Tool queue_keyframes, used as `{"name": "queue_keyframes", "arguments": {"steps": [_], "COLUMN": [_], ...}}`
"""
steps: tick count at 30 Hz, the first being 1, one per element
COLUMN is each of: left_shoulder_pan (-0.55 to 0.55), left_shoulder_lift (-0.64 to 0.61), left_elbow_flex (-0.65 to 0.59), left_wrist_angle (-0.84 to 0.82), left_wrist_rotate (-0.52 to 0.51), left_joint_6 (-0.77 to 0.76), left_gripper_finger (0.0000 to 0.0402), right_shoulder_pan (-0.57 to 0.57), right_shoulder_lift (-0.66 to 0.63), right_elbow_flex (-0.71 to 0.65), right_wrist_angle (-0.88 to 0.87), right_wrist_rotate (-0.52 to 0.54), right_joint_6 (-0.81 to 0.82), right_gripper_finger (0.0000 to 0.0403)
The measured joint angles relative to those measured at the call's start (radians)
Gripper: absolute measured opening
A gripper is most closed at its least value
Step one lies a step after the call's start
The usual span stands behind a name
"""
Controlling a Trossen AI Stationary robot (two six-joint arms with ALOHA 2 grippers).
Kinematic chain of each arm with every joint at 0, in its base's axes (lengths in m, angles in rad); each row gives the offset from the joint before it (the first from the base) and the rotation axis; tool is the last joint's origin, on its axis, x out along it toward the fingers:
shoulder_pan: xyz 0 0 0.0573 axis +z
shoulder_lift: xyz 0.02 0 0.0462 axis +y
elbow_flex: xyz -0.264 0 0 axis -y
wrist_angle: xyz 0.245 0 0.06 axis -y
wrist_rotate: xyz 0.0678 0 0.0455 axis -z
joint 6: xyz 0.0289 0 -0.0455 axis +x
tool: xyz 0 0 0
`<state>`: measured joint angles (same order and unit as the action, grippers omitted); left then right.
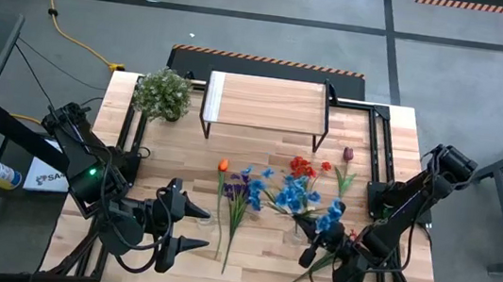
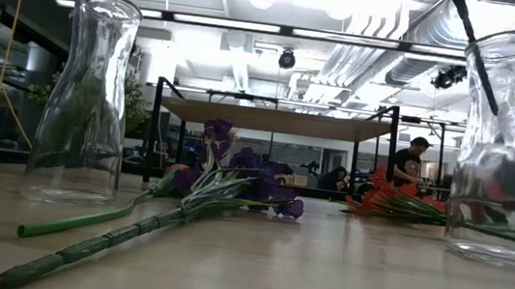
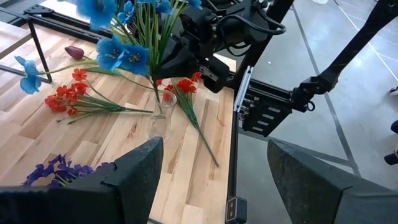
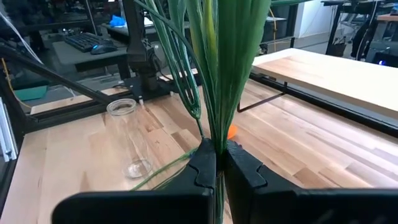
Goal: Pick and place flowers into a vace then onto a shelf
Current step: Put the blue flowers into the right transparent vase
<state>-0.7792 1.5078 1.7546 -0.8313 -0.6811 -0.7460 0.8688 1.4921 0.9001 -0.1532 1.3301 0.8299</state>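
My right gripper [image 4: 216,163] is shut on a blue flower [image 3: 121,53] over the table's near right. The stem's lower end stands in the mouth of a clear glass vase [image 3: 160,118], also in the low view [image 2: 510,144]. A second glass vase [image 2: 83,95] stands empty at near left. My left gripper [image 3: 214,186] hangs open and empty above the table beside it. More flowers lie flat mid-table: purple [image 1: 236,191], orange tulip [image 1: 223,165], red [image 1: 303,168], dark red tulip [image 1: 348,155]. The shelf [image 1: 266,100] stands at the far edge. My right gripper pinches the blue flower's green stems [image 4: 214,140] between its two fingers, partway down below the leaves. The fingers come about level and lie across the stems. The flower stands nearly upright, blooms up; the stem's lower end [image 2: 476,62] slants down into the vase's neck.
A bushy pale-green potted plant [image 1: 163,93] stands at the far left beside the shelf. One red flower [image 3: 185,86] lies near the table's right edge with its stem toward the near edge. Black frame rails [image 1: 379,146] run along both table sides.
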Motion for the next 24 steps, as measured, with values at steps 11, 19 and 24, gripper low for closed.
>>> {"name": "queue_keyframes", "arguments": {"steps": [11, 19, 24], "left_shoulder_pan": [0.000, 0.000, 0.000], "left_shoulder_lift": [0.000, 0.000, 0.000], "left_elbow_flex": [0.000, 0.000, 0.000], "left_wrist_angle": [-0.002, -0.003, -0.006], "left_wrist_rotate": [-0.005, -0.006, -0.006], "left_joint_6": [0.006, 0.008, 0.008], "left_gripper_finger": [0.0319, 0.0319, 0.0319], "right_shoulder_pan": [0.000, 0.000, 0.000], "right_shoulder_lift": [0.000, -0.001, -0.001], "right_elbow_flex": [0.000, 0.000, 0.000], "right_wrist_angle": [-0.001, -0.027, -0.034], "right_wrist_rotate": [-0.038, -0.105, -0.134], "right_joint_6": [0.011, 0.064, 0.087], "right_gripper_finger": [0.0046, 0.0076, 0.0079]}}
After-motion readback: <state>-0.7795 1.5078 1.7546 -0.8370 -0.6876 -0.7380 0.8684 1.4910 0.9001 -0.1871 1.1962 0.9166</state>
